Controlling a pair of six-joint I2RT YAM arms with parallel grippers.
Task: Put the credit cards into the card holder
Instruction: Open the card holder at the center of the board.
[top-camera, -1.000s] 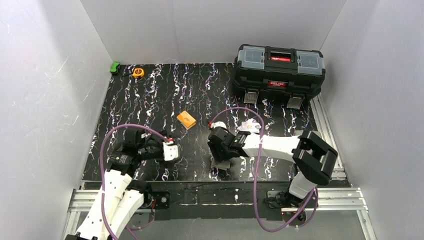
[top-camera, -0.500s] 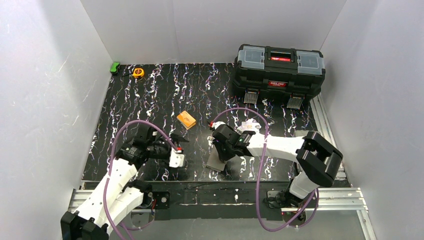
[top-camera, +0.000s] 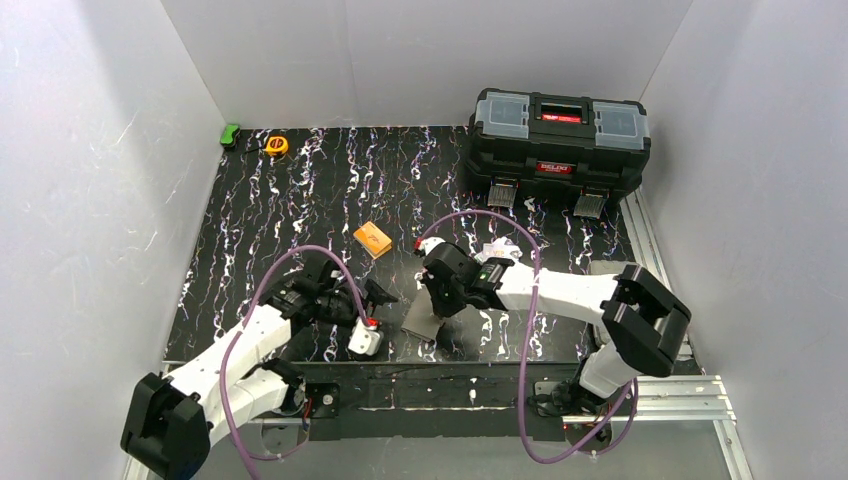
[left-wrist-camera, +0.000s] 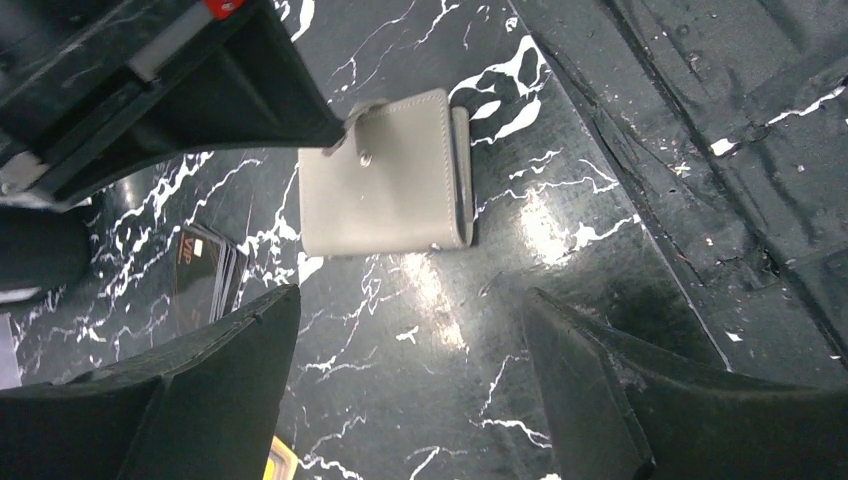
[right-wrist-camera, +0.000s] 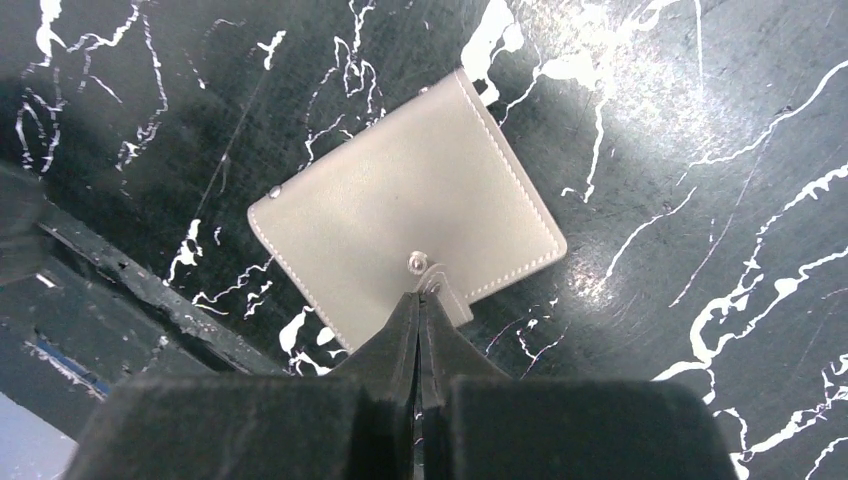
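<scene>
My right gripper (right-wrist-camera: 422, 300) is clenched on the snap tab (right-wrist-camera: 441, 291) of the card holder (right-wrist-camera: 400, 225), its 2 fingers pressed together with only that thin strip between them. The holder is folded closed, taupe outer face up, pale stitching running round its edge. It sits on the black marbled table (top-camera: 300, 200) close to the near edge. I cannot tell whether the tab side is lifted off the surface.

In the overhead view the holder is at 7 o'clock from my right gripper. My left gripper (left-wrist-camera: 410, 380) is at 9 o'clock from the holder, near it but not touching. That gripper is released, its 2 fingers spread wide with nothing between them (only bare table shows in the gap). From its wrist camera the holder lies at 12 o'clock, beyond the fingertips.

The credit cards (top-camera: 497, 250) are a small pale fanned heap on the table at 2 o'clock from the holder, just behind my right forearm and apart from both grippers. An orange block (top-camera: 372, 239) lies at 11 o'clock from the holder, and a black toolbox (top-camera: 558, 135) stands at the far right of the table.
</scene>
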